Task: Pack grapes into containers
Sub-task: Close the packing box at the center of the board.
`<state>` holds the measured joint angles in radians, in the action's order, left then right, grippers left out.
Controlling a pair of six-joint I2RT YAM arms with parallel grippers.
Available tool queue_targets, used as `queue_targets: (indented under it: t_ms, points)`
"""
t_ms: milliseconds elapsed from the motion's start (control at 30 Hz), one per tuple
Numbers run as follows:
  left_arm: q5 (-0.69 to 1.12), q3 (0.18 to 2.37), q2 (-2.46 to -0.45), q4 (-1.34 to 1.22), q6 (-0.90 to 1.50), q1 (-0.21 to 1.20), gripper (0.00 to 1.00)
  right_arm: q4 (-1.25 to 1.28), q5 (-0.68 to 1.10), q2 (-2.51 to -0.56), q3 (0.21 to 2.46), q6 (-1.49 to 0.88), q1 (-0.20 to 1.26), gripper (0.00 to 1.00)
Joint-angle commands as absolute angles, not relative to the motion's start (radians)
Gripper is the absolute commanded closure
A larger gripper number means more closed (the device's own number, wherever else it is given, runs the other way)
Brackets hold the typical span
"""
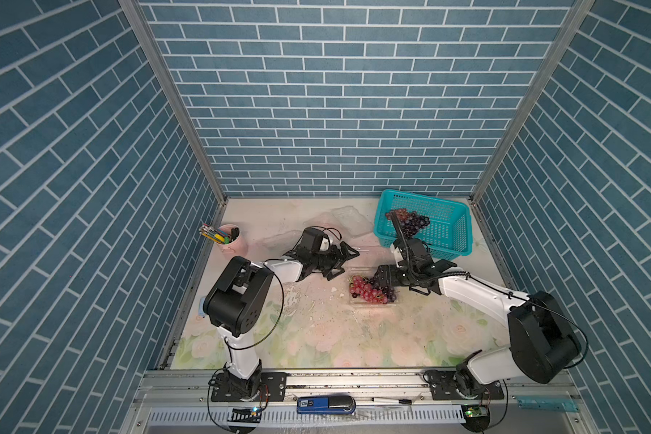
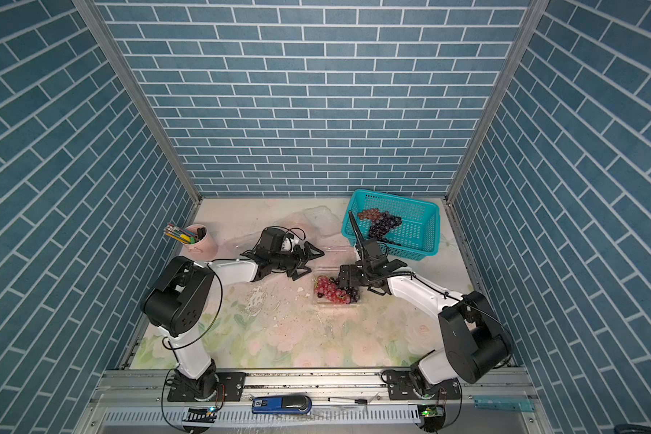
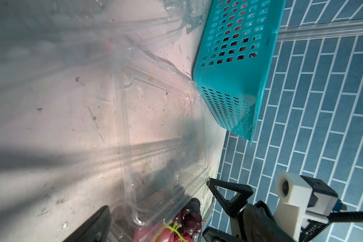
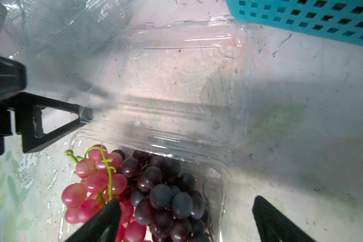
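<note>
Found left claw (image 1: 350, 261) wide open, empty, mid-frame beside the open container (image 4: 176, 83). Found right claw (image 4: 186, 200) gaping too, gripping nothing, over grapes (image 1: 369, 289) lying in it. Noted more grapes (image 1: 408, 221) in teal basket (image 1: 450, 233), upper right.

Front container (image 4: 176, 73): clear plastic clamshell, open. The lid lies flat on the table behind the base. It sits near table centre, just in front of the teal basket (image 1: 444, 229).
Packed red-pink bunch (image 4: 94, 182): glossy round berries with a green stem on top, in the left part of the base, reaching its rim.
Packed dark bunch (image 4: 166, 194): purple-black berries in the right part of the base, touching the red-pink bunch.
Basket red-pink bunch (image 1: 397, 215): lies on the basket floor.
Basket dark bunch (image 1: 414, 224): lies touching it.
Back container (image 1: 348, 218): clear clamshell, just left of the basket. Open or closed cannot be told.
Left container (image 1: 280, 240): faint clear outline, left of centre. State cannot be told.
</note>
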<state>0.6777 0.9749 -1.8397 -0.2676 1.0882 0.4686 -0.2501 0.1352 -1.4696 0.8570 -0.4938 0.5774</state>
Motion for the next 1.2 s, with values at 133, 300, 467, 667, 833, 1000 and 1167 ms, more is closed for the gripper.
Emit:
queue_targets:
  t_ms: [133,300,467,667,833,1000,1167]
  points:
    - [0.663,1.025,-1.919,-0.327,1.092,0.475,0.00,-0.153,0.257,-1.577,0.899,-0.490,0.565,0.01]
    - [0.657,1.022,-1.901,-0.319,1.079,0.476,0.00,-0.124,0.273,-1.597,0.923,-0.476,0.564,0.01]
    - [0.652,1.004,-1.873,-0.331,1.081,0.476,0.00,-0.121,0.288,-1.607,0.952,-0.430,0.565,0.01]
    - [0.652,0.980,-1.818,-0.342,1.081,0.476,0.00,-0.103,0.343,-1.623,0.968,-0.393,0.564,0.01]
    - [0.651,0.952,-1.768,-0.338,1.082,0.477,0.01,-0.092,0.354,-1.623,0.956,-0.380,0.564,0.01]
    - [0.647,0.924,-1.747,-0.332,1.069,0.477,0.00,-0.108,0.356,-1.632,0.963,-0.359,0.564,0.01]
    - [0.645,0.885,-1.732,-0.367,1.092,0.476,0.00,-0.101,0.371,-1.639,0.964,-0.348,0.564,0.01]
